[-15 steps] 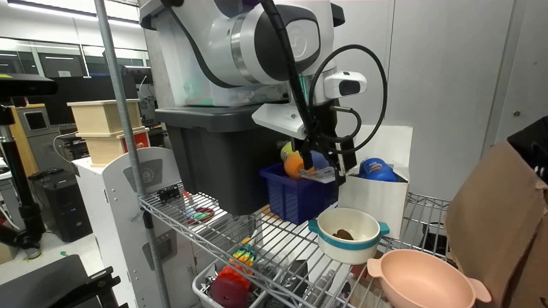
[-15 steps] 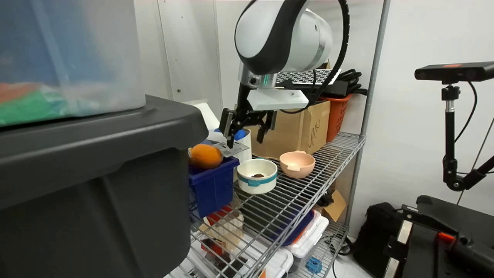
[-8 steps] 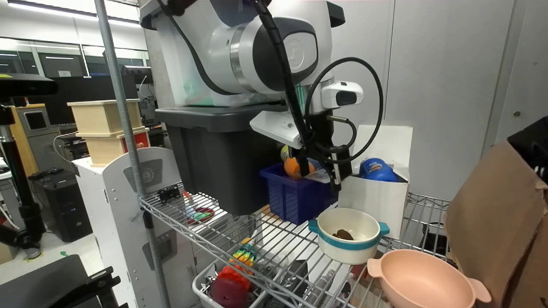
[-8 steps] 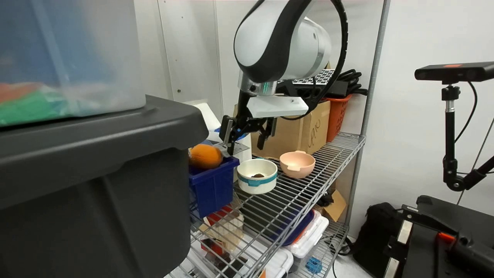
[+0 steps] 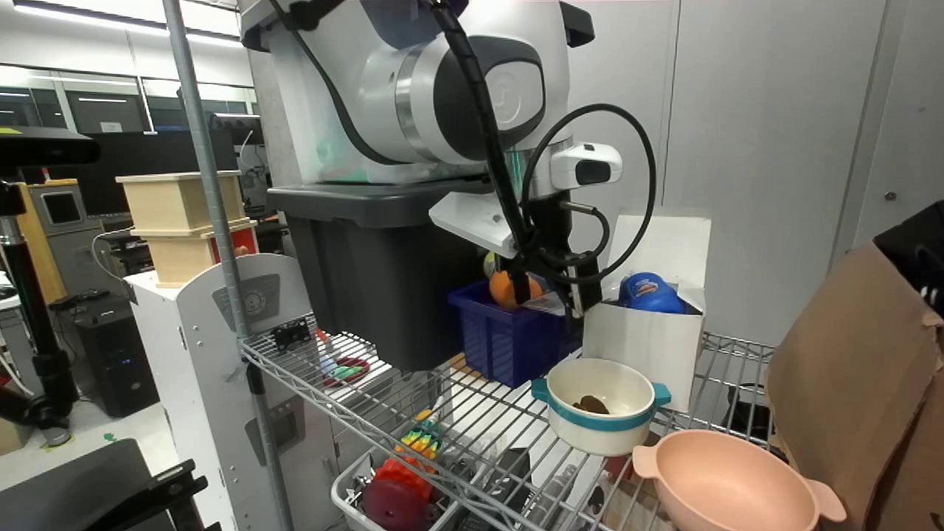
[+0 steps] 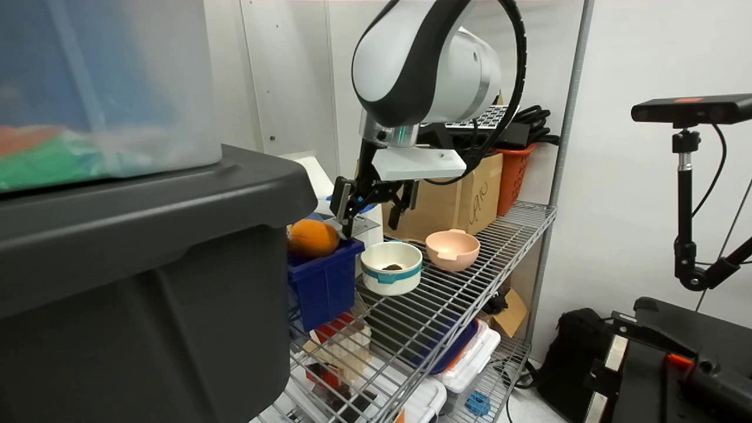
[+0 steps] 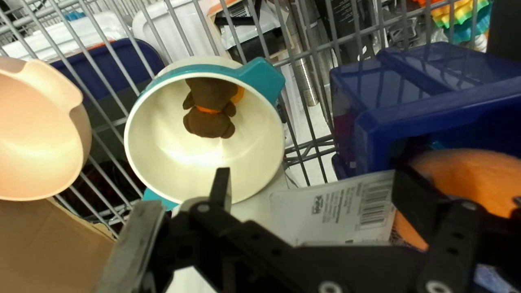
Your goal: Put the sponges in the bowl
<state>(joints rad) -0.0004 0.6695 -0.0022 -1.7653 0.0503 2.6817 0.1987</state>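
- Far left in an exterior view, two pale wooden boxes (image 5: 164,205) are stacked on a big white cabinet (image 5: 181,354).
- Next comes a big dark grey plastic bin (image 5: 376,273) with a lid.
- Then a box-shaped blue plastic bin (image 5: 509,343) sits on the silver metal wire shelf (image 5: 509,413), just beside the grey one.
- The round, soft orange and yellow-green sponges (image 5: 504,290) are in the blue bin and poke up over its rim. Their white barcode tag (image 7: 333,207) sticks out past the rim.
- The black two-fingered hand (image 5: 547,308) points down near the blue bin's right side. Its fingers are spread wide apart. In the wrist view the tag shows in the gap; I can't tell if a finger touches it.
- A round cream bowl (image 5: 601,440) with a teal band and teal handles stands upright on the shelf. A small brown soft toy (image 7: 209,108) lies inside.
- Behind it is a white cardboard box (image 5: 630,346) with a rounded blue thing (image 5: 649,293) in its top.
- A round peach-pink bowl (image 5: 726,476) stands just beside the cream one.
- Far right is a big brown cardboard box (image 5: 841,354).
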